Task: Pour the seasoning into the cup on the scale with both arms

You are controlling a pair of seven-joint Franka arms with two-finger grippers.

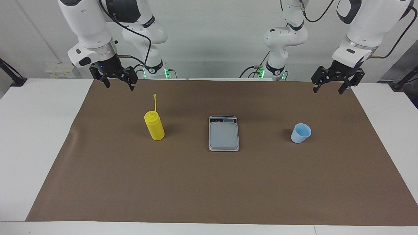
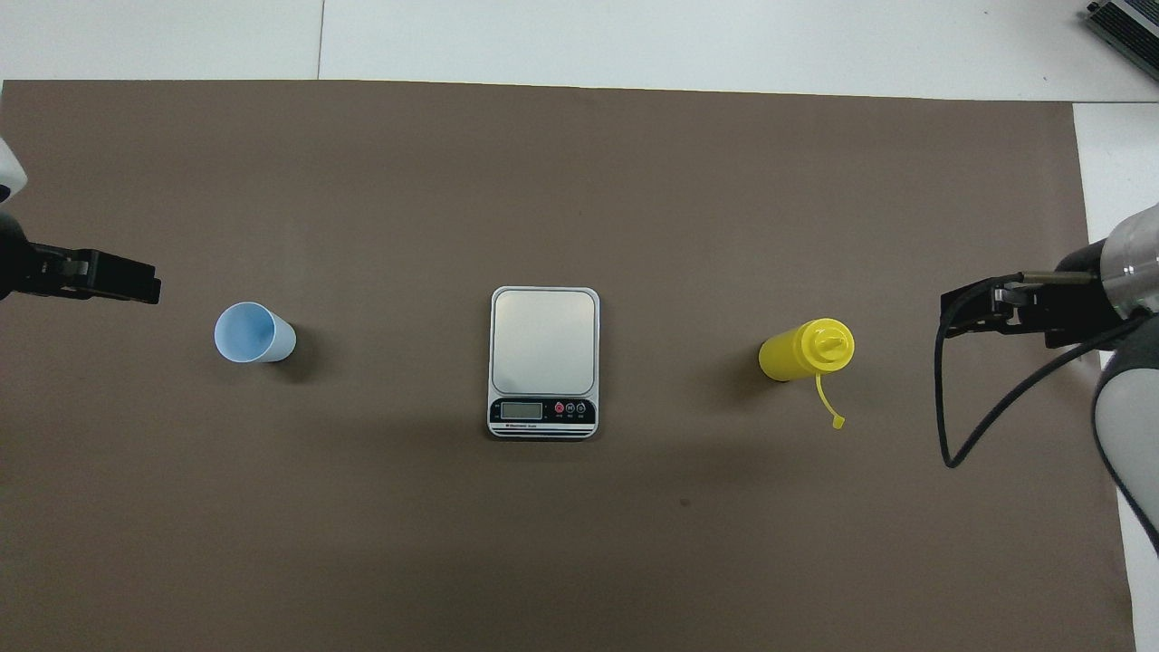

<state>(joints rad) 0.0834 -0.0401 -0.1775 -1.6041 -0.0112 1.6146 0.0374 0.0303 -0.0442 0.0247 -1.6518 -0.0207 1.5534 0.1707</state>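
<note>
One bright yellow cylindrical plastic squeeze bottle [image 1: 154, 126] stood upright on the brown-covered tabletop [image 1: 209, 186], below and apart from the raised right tool [image 1: 118, 82], whose fingers stood wide and empty; judged light and soft-walled, it should be taken round the mid-body, not the ribbed cone or loose cap strap. One small pale-blue tapered cup [image 1: 300, 133], likely very light and easily tipped, stood below and apart from the left tool [image 1: 328, 88], likewise wide and empty. One flat silver-grey rectangular scale [image 1: 223, 133] lay bare between the two tools, well clear of both.
</note>
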